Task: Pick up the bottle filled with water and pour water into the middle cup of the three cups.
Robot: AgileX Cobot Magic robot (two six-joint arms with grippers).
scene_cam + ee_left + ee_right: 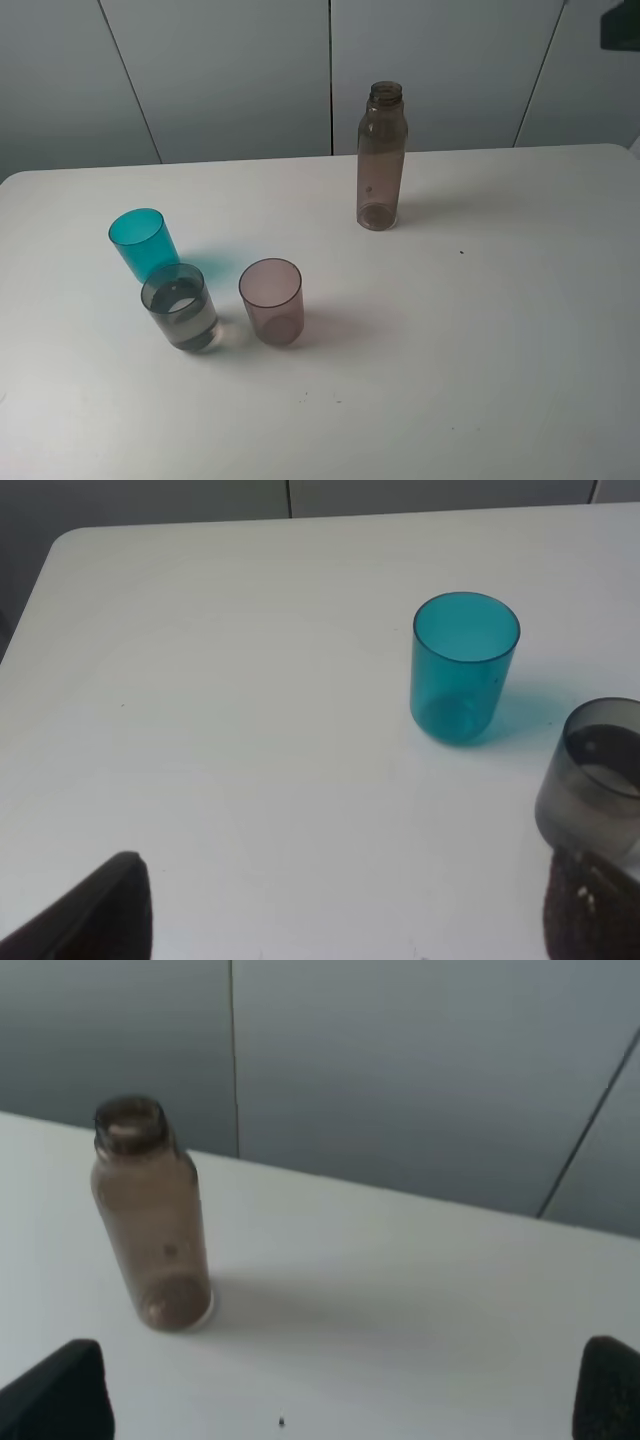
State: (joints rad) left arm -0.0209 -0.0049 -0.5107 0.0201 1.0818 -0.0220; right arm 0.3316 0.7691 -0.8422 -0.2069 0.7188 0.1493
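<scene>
1. Seen from the high camera, the table (480,350) is white and carries four things. The bottle (381,157) stands upright and uncapped toward the far edge, well apart from the cups. The teal cup (142,243) sits farthest back of the three cups, the grey cup (180,307) just in front of it (water shows in its lower part), and the pink cup (272,301) just beside the grey one on its right. All three are upright. Only part of the right arm reaches into this view, at the top right corner.

2. From the left wrist camera, the teal cup (464,667) stands alone on the bare tabletop, with the grey cup (595,772) near it at the frame's edge, cut off. Two dark fingertips (100,910) of the left gripper (340,920) show at the corners, spread far apart with nothing between them but table.

3. From the right wrist camera, the bottle (150,1215) stands upright near the table's back edge, grey wall panels behind it (whether it holds water I cannot tell). The right gripper (335,1400) has its dark fingertips (60,1395) spread wide, holding nothing, and the bottle stands clear of them.
</scene>
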